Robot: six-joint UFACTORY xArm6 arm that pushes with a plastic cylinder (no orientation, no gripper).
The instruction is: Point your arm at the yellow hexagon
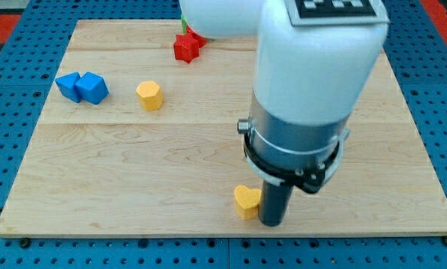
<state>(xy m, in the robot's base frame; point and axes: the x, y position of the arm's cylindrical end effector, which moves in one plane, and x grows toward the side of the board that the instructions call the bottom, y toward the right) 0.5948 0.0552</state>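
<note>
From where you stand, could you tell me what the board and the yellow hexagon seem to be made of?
The board looks like pale wood: visible grain and plank seams, matte. The yellow hexagon is uniformly coloured and smooth, probably painted wood or plastic; I cannot tell which.

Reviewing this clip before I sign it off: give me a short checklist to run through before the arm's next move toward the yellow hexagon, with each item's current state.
1. Yellow hexagon in view, upper left of the board: ok.
2. My tip at the hexagon: not ok; it sits at the view's bottom, beside the yellow heart.
3. Tip touching the heart: cannot tell; they look very close.
4. Path up-left to the hexagon free of blocks: ok.
5. Blue blocks apart from the hexagon: ok.
6. Red block off that path: ok.
</note>
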